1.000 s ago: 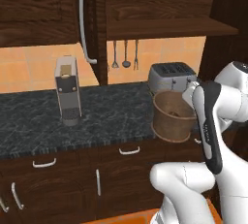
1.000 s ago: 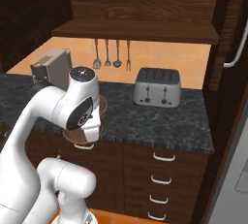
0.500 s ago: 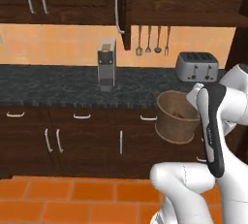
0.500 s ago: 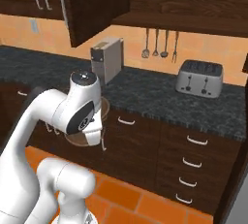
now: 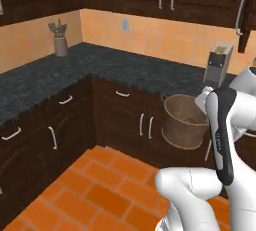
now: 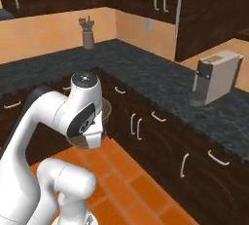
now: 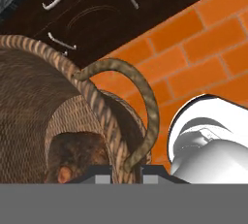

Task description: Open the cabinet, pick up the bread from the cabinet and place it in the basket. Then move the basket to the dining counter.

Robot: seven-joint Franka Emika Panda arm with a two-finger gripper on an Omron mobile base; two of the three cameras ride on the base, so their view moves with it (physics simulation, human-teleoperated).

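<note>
1. The gripper (image 7: 125, 172) is closed tight on the basket's rim, next to its small looped handle (image 7: 140, 106).
2. The basket (image 5: 184, 121) hangs in the air, held up in front of the dark low drawers (image 5: 135, 125), above the orange brick floor (image 5: 100, 185).
3. A dark brown lump (image 7: 77, 157) lies inside the basket; I cannot tell what it is.
4. A grey box machine (image 6: 216, 78) stands on the black speckled worktop (image 6: 146, 73).

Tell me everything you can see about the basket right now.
The basket is a round, brown, woven bucket shape with a thick rim and a curved loop handle. It hangs in the air in front of the dark lower cabinets, above the orange tile floor, carried by the gripper, which is shut on its rim by the handle. A dark brown lump lies inside.
</note>
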